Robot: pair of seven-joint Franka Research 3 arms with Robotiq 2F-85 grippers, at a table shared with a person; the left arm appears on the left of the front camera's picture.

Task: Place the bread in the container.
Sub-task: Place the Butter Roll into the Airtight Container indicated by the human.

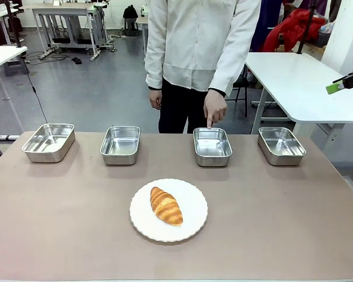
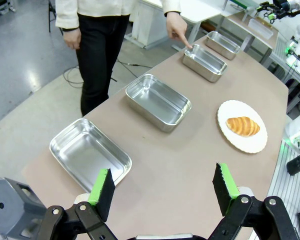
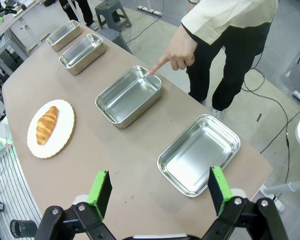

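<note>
Currently left hand [image 2: 163, 187], right hand [image 3: 160, 190] wide open, empty; bread [image 1: 166, 205] likely light, flaky, crushable: pinch gently across thick middle.

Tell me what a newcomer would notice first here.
A golden-brown ridged croissant lies on a round white scalloped plate at the near middle of the brown table. Behind it stand four shiny rectangular steel pans in a row; a person's hand points at the third pan from the left.

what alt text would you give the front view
A croissant lies on a white plate; behind it four steel pans stand in a row, and a person's hand points at the third pan from the left.
</note>
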